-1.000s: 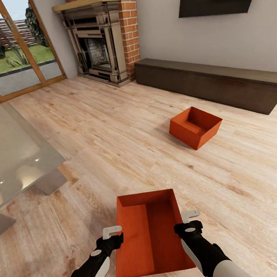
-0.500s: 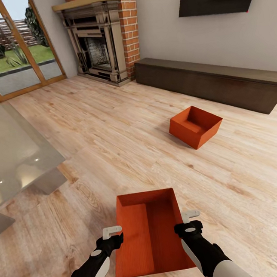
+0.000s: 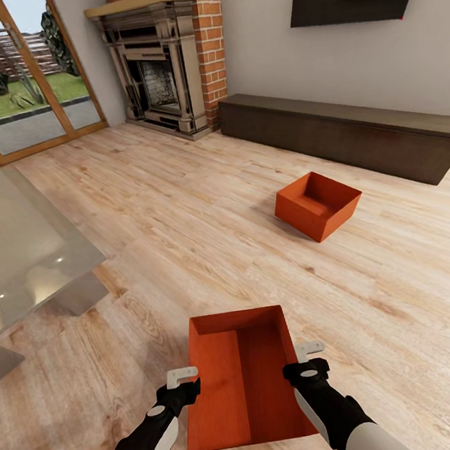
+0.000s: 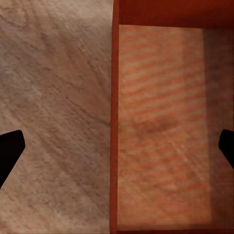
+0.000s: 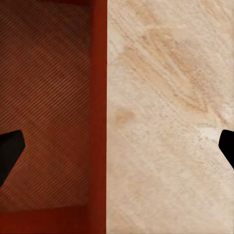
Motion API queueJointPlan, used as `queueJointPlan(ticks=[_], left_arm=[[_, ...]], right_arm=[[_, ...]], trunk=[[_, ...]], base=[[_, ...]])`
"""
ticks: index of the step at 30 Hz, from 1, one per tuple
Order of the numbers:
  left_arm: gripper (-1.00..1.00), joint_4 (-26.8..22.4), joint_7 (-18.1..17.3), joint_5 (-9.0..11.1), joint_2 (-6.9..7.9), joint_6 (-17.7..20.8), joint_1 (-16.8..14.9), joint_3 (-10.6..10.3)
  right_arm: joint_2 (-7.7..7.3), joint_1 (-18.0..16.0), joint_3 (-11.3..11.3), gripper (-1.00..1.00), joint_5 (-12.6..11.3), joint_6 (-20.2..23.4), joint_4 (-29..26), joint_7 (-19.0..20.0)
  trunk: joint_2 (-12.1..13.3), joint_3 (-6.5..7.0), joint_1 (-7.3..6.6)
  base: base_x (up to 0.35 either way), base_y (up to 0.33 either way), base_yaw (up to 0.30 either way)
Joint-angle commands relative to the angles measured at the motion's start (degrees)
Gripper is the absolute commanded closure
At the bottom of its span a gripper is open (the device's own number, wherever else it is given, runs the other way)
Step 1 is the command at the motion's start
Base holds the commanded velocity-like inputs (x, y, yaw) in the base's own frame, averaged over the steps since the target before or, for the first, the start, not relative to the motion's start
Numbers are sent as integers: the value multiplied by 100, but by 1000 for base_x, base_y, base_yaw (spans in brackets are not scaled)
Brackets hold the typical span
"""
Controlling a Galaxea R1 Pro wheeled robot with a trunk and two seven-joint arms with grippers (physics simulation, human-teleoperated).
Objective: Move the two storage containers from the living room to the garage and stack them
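1. The near storage container point(image 3: 244, 381) sits on the light wood-plank floor point(image 3: 182, 216) of the living room, right in front of the robot, with its long axis running near to far.
2. The left gripper point(image 3: 183, 385) stands at the bin's left wall and the right gripper point(image 3: 308, 359) at its right wall. In each wrist view the fingers are spread wide with one wall point(image 4: 114, 126) running between them, so both are apart and clamped on nothing.
3. The second storage container point(image 3: 317, 205) rests well apart, far and to the right, near the long dark cabinet point(image 3: 354, 131), turned at an angle.
4. The step in hand looks like a two-sided pinch of the near bin. I would bring both grippers down evenly so each wall sits deep between the fingers, then close them together.
5. Gripping at matching points along the walls should keep the bin level on the lift.
6. The glass table point(image 3: 24, 249) on the left needs room when turning away.
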Motion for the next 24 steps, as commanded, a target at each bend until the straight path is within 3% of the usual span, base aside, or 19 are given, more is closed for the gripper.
queueJointPlan(ticks=[1, 8, 15, 24], left_arm=[[-100, 4, 36, 52, 3, -23, -2, -50], [-100, 4, 31, 52, 3, -23, -4, -49], [-100, 4, 28, 57, 4, -23, -2, -49], [-100, 4, 26, 52, 8, -23, -2, -51]], right_arm=[[-2, -2, 24, -100, 33, 54, -7, -25], [-2, -2, 24, -100, 33, 54, -6, -25], [-2, -2, 24, -100, 33, 54, -6, -25], [-2, -2, 25, -100, 33, 54, -6, -25]], trunk=[[-1, -4, -1], [-242, -111, 131], [-242, -111, 131], [-603, -273, 329]], base=[[0, 0, 0], [0, 0, 0], [0, 0, 0], [0, 0, 0]])
